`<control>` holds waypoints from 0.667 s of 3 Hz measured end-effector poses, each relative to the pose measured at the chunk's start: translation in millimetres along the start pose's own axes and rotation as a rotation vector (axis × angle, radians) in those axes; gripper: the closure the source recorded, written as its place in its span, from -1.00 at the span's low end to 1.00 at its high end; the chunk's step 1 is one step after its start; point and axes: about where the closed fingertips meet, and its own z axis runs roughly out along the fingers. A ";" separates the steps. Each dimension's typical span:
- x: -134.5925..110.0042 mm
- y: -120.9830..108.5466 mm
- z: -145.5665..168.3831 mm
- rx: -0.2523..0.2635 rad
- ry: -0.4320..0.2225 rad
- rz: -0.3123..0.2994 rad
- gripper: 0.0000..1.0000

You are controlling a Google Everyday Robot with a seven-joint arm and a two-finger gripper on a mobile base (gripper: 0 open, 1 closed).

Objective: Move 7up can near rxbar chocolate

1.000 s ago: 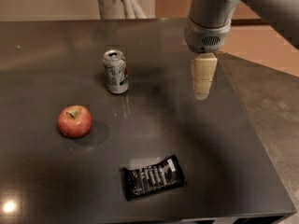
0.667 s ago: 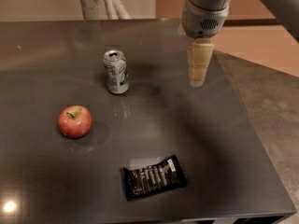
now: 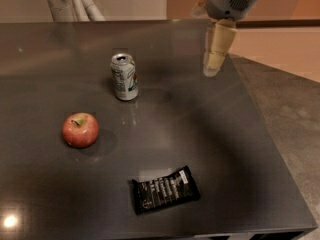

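Apple sits left on the table. It is not part of the job, just something to keep clear of. 7up can stands upright behind and right of the apple, toward the far middle of the table, nothing touching it. rxbar chocolate lies flat near the front edge, slightly skewed, well apart from the can. Gripper hangs in the air right of the can, over the table's far right side, pointing down, holding nothing. Whether the jaws are apart or together: cannot tell from this angle.

Judged step: approach for the pick, with nothing of the move done yet. To do it well:
- Bring the gripper left over the can, with the jaws wide before descent.
- Straddle the can at mid-body, centred so neither jaw nudges it first. A light can likely slides or tips on this glossy top.
- Close firm, without crushing.
- Lift clear and carry it forward, passing right of the apple.
- Set it upright just beside the bar, not on the wrapper, where it would rock.
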 end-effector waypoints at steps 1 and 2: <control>5.6 18.0 -3.7 0.059 -0.118 0.025 -1.00; 18.4 19.2 0.6 0.081 -0.126 0.058 -1.00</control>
